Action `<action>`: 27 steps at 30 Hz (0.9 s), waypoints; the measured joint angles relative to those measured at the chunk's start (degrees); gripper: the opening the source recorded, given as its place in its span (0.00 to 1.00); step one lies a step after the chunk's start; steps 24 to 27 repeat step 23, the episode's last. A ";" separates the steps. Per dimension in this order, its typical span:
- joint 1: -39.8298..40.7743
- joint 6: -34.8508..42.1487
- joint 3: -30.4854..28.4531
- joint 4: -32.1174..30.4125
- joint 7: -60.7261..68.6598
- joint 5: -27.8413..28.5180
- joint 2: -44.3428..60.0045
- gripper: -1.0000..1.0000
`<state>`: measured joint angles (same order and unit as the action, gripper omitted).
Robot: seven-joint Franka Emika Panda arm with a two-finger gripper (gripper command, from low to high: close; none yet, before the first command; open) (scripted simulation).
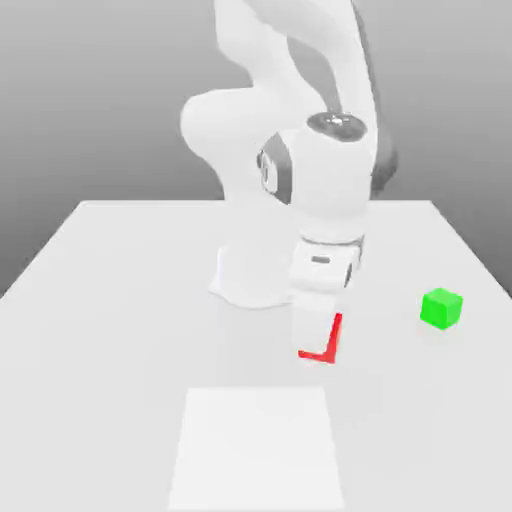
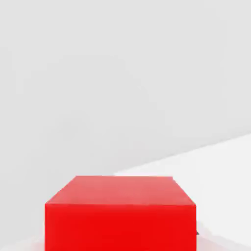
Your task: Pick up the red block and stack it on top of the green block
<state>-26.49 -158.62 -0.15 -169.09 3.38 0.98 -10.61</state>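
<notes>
The red block [image 1: 333, 341] sits near the table's middle, in front of the arm's base. Only a strip along its exterior-view right side and its lower edge shows there. My gripper [image 1: 314, 335] is lowered straight onto it and covers the rest of the cube. In the hand view the red block [image 2: 120, 215] fills the lower middle, very close to the camera. The green block [image 1: 441, 308] stands alone on the table toward the exterior view's right, well apart from the gripper and the red cube.
The white arm base [image 1: 250, 280] rises just behind the red block. A paler rectangular patch [image 1: 257, 445] lies on the grey table [image 1: 110, 300] in front of the gripper.
</notes>
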 joint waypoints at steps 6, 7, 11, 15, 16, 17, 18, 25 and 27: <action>-11.24 2.70 11.35 1.96 -13.75 -5.66 -0.90 0.00; -13.11 3.16 13.25 2.29 -16.03 -6.62 -1.06 0.00; -20.51 4.98 20.91 3.60 -25.05 -10.55 -1.76 0.00; -23.11 1.99 25.59 4.39 -31.63 -9.95 2.03 0.00; -22.67 0.10 25.90 4.46 -33.02 -8.28 4.07 0.00; -22.32 -1.87 25.84 4.51 -34.59 -6.15 6.22 0.00; -21.62 -3.86 25.52 4.58 -36.60 -3.37 8.44 0.00; -21.85 -7.59 23.75 4.77 -41.34 3.31 12.74 1.00; -21.85 -7.59 23.75 4.77 -41.34 3.31 12.74 1.00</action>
